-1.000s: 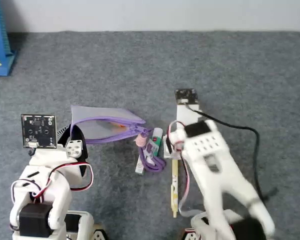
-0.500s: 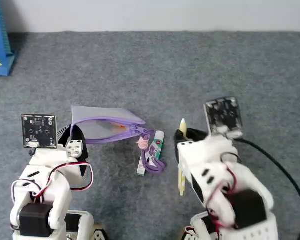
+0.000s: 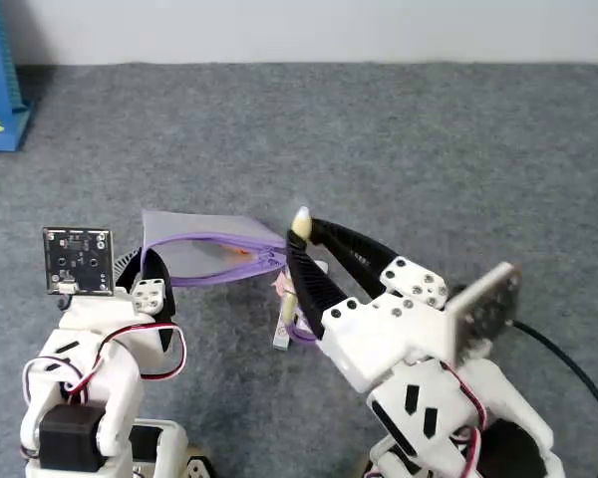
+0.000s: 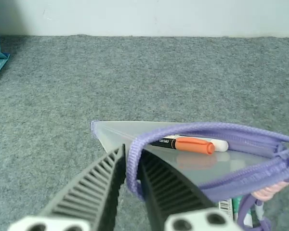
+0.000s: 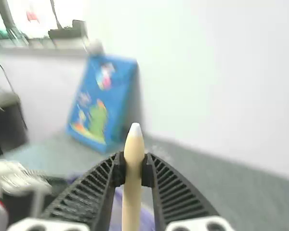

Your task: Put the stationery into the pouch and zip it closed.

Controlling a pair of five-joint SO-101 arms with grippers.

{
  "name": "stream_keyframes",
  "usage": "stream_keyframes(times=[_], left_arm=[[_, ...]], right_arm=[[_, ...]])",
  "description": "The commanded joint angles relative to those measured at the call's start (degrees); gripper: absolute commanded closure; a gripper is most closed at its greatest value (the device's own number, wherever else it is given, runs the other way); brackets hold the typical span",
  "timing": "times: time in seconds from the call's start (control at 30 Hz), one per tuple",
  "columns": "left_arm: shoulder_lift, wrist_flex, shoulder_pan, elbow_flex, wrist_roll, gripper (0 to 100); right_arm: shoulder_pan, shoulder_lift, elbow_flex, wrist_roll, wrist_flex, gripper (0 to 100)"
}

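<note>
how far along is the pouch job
Done: an orange pen lies inside the open pouch, its rim pinched by the left claw. In hand: the right claw grips a cream pen. Left: a green-labelled stick beside the pouch, then zipping.

Tiny unreadable print on the pen

Bright, even light (shadows soft and faint)
</note>
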Motion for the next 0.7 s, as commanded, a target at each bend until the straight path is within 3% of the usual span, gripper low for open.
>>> stream_keyframes(times=[0.0,0.4,0.57,0.67], left_arm=[[-0.09,-0.44,0.0,-0.48,0.35,99],[-0.18,-0.18,0.0,-0.48,0.35,99],[-0.18,-0.18,0.0,-0.48,0.35,99],[-0.18,-0.18,0.0,-0.48,0.35,99]], right_arm=[[-3.65,1.36,-1.05,0.26,-9.54,99.1],[-4.44,18.77,-0.09,0.53,-29.76,99.1],[-4.44,24.04,7.21,0.7,-40.13,99.1],[-4.35,25.45,13.63,4.48,-46.46,99.1]])
